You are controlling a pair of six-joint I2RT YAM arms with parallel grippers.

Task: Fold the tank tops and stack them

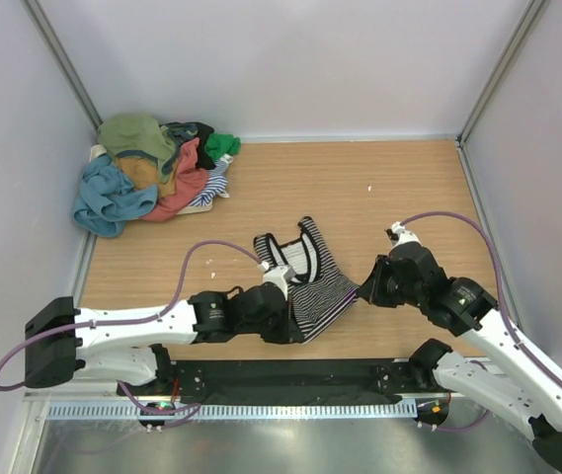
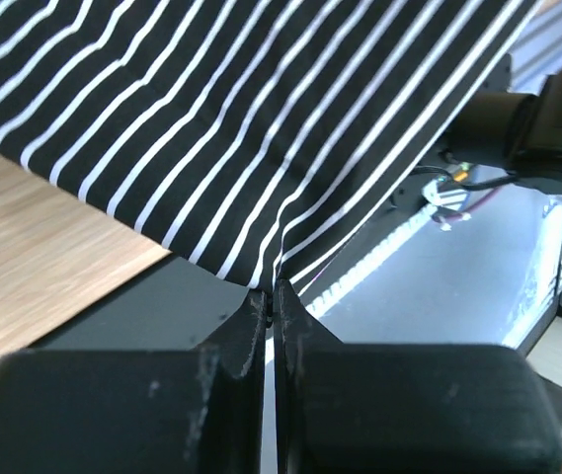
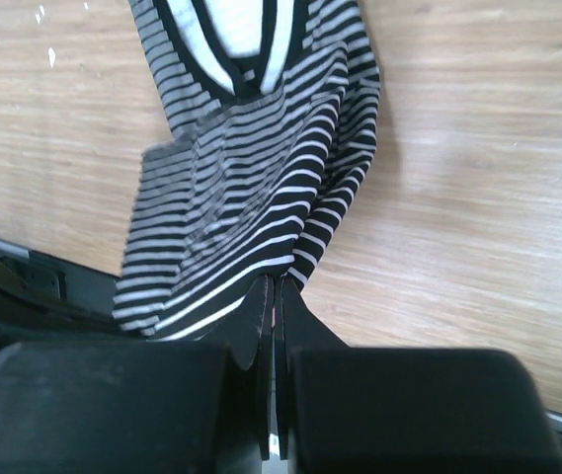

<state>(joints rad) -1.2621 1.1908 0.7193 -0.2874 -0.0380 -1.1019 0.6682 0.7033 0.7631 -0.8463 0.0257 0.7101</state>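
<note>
A black-and-white striped tank top [image 1: 310, 276] lies near the table's front middle, its straps pointing away from the arms. My left gripper [image 1: 295, 326] is shut on its lower hem at the left, the cloth [image 2: 261, 148] rising from the closed fingertips [image 2: 271, 296]. My right gripper [image 1: 364, 286] is shut on the hem's right corner, the striped cloth [image 3: 251, 178] stretching away from its tips [image 3: 274, 286]. A heap of other tank tops [image 1: 147, 178] in olive, teal-blue, coral, mustard and green sits in the back left corner.
White walls close in the wooden table [image 1: 389, 188] at the back and both sides. A black mounting rail [image 1: 290, 375] runs along the near edge under the arm bases. The hem is held up a little in from that front edge.
</note>
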